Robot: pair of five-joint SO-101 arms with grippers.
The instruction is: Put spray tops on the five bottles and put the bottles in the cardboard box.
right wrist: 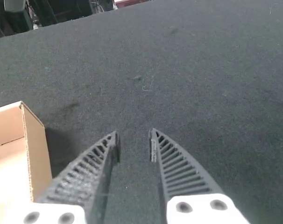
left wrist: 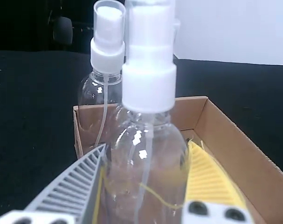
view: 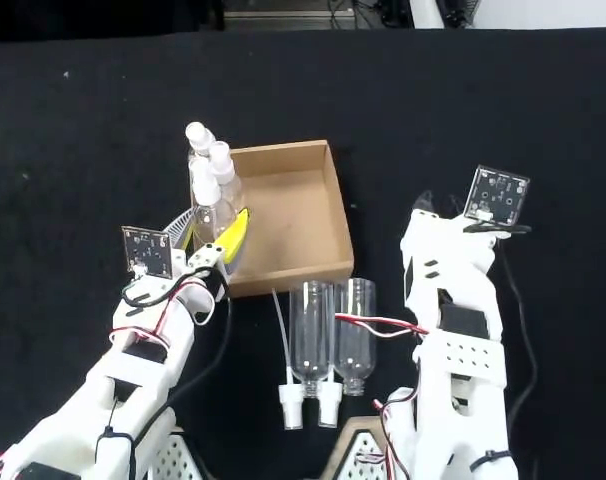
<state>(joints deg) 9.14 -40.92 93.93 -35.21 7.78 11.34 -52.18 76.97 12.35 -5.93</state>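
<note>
- A capped bottle (left wrist: pixel 148 116) is pinched mid-body by the left gripper (left wrist: pixel 147 145), right at the cardboard box (view: pixel 338 215) wall.
- It's clear plastic, so probably light and slick. It's best gripped on the body, not by the spray top (left wrist: pixel 148 79).
- The right gripper (right wrist: pixel 133 133) is held slightly open over the table (right wrist: pixel 202 70).
- Two uncapped bottles (view: pixel 311 330) are lying in front of the box.
</note>
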